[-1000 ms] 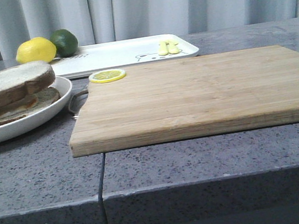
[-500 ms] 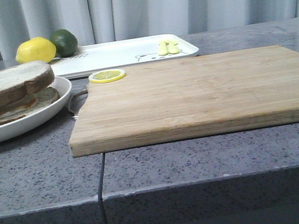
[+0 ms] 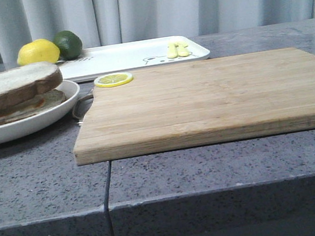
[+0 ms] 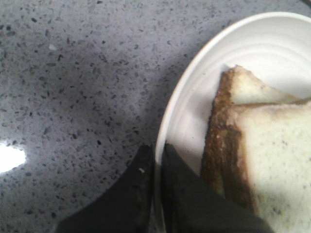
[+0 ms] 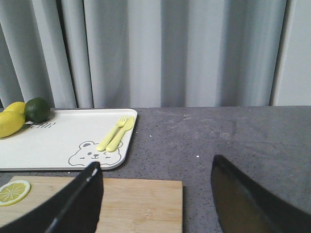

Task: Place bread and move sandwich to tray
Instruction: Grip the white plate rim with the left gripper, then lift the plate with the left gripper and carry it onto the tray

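- The left gripper (image 4: 154, 194) is closed on the rim of the plate (image 4: 194, 97): in its wrist view one dark finger lies outside the white edge and the other inside it, with the rim pinched between them.
- The right gripper (image 5: 155, 194) hangs with its fingers wide apart and nothing between them, above the far edge of the cutting board (image 3: 202, 100), looking toward the tray (image 5: 58, 141).
- Progress, as I judge it: the bread step looks done. The bread (image 3: 9, 87), thick and dark-crusted, lies on top of the sandwich (image 3: 21, 108) on the plate, covering the lower slice; only a thin orange line shows between the two in the front view.
- What is left is the transfer. The plate and its load sit on the stone counter (image 3: 37, 182), just left of the cutting board and nearer the camera than the tray, so the sandwich has not reached the tray yet. The grip on the rim suggests the carry is in hand.
- Plate: holds the two stacked slices, nothing else visible.
- Tray: lies behind the cutting board. It carries a small yellow fork and knife (image 5: 115, 135) near its bear drawing, and a lemon (image 3: 37, 52) and a lime (image 3: 68, 43) at its far left corner; much of its middle is bare, which should leave room.
- Cutting board: bears only a lemon slice (image 3: 113, 79) at its far left corner, close to the tray.
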Available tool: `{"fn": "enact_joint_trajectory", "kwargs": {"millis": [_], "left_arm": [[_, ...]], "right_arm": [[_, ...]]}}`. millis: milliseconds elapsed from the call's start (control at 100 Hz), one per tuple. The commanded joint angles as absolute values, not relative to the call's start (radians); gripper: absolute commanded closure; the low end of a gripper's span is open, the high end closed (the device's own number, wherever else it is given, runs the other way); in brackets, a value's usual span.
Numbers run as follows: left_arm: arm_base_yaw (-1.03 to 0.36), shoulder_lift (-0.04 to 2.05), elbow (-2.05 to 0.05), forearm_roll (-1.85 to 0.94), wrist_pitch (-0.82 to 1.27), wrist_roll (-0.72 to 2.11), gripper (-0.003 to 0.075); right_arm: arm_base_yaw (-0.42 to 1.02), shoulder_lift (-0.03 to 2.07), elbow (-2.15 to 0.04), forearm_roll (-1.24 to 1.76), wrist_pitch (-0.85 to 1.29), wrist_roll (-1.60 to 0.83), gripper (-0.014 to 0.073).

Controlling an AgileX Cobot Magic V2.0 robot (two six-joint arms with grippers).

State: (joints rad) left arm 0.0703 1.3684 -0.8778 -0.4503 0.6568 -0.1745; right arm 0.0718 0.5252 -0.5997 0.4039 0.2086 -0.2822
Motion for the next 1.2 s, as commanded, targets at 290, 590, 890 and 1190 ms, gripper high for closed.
{"fn": "enact_joint_trajectory", "kwargs": {"millis": [290,590,890,1190], "left_arm": [[0.072,1.207,-0.904,-0.617,0.615,-0.178,0.0739],[0.072,1.199,-0.929,-0.742,0.593,-0.126,0.0739],[0.072,1.347,-1.082,-0.770,0.632,-0.119,0.0739],[0.009,1.554,-1.321,-0.779,0.676,-0.104,0.0739]], "right_arm": [[0.064,0.524,-0.627,0.402,0.134,-0.281,0.0106],[0.064,0.524,-0.627,0.404,0.134,-0.281,0.0106],[0.064,0.524,-0.627,0.410,0.135,-0.281,0.0106],[0.064,0.524,-0.627,0.410,0.137,-0.281,0.0106]]}}
